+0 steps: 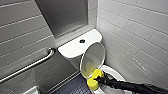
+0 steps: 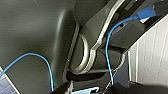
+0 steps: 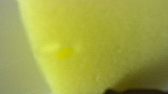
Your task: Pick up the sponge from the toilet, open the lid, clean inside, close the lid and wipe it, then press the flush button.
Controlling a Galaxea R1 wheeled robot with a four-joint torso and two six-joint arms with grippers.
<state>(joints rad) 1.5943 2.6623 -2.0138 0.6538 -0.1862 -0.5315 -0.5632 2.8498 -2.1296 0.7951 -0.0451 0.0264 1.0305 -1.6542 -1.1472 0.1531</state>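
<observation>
Head view: lid (image 1: 93,58) raised, right gripper (image 1: 97,79) clamps sponge (image 1: 92,84); cleaning step in hand; you must lower sponge into toilet (image 1: 113,70).

The black-sleeved right arm (image 1: 130,87) enters from the lower right; its dark gripper (image 1: 97,79) is clamped on the small bright yellow soft sponge (image 1: 92,84).

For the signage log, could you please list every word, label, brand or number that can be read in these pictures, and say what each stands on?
None can be read.
The raised lid shows its inner face, with no lettering visible on it.
The tank top, the flush button, the yellow sponge, the wall tiles and the grab bar bear no visible text.
</observation>
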